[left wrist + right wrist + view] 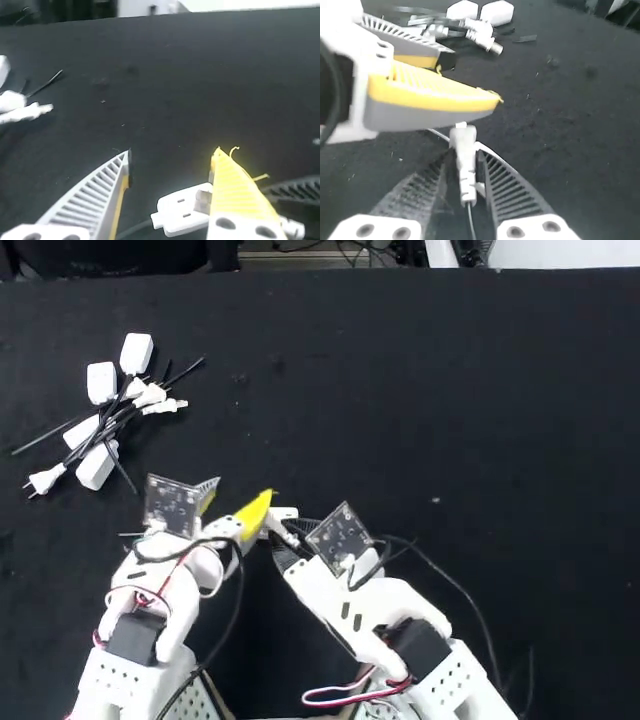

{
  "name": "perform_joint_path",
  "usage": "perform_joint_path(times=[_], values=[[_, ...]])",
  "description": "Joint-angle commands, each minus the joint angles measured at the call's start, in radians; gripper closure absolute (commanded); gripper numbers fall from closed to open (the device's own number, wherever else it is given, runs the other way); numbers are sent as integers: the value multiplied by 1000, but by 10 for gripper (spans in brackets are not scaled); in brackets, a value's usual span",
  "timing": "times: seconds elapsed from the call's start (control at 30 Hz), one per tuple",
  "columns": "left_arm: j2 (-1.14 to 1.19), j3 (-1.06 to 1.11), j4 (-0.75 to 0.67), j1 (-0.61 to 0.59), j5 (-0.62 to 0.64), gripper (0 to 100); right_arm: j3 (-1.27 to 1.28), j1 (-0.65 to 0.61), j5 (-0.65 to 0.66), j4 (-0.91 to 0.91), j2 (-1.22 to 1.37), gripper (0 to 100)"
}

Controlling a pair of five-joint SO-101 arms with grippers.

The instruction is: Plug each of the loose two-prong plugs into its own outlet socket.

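My right gripper [466, 152] is shut on a white plug whose thin cord trails back between the black fingers [422, 187]. In the left wrist view a socket [181, 216] shows two slots on its face. It lies on the table below, past the yellow finger [235, 192] and apart from the grey finger [97, 197]. From above, both grippers meet near the table's front middle: the left [240, 496] and the right [283, 536], with the plug [281, 514] between them. The loose plugs [105, 425] lie in a heap at the far left.
The heap mixes white plugs, white sockets and black cords [475, 22], and part of it lies beyond the grey finger [22, 109]. The black table [430, 390] stretches wide to the right and back. Arm cables [450, 585] run near the right arm's base.
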Motion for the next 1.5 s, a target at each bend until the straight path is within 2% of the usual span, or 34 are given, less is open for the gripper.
perform_joint_path(times=[0.0,0.4,0.57,0.93,1.07,1.2,1.33,1.47], values=[[0,-5,-17,16,-26,737,-25,-5,3,-21,-51,988],[0,15,-15,16,-28,737,-68,-3,-31,3,-53,988],[0,16,-15,16,-28,737,-61,74,-83,-40,-53,988],[0,4,-15,12,-28,737,-44,77,-78,-48,-53,988],[-2,-53,-5,-113,-20,737,-44,117,-18,-2,-44,988],[9,-113,103,-259,-26,737,-84,212,5,63,-44,988],[11,-137,169,-282,-66,737,-179,233,6,146,-42,988],[55,-150,169,-282,-103,737,-272,235,26,207,19,988]])
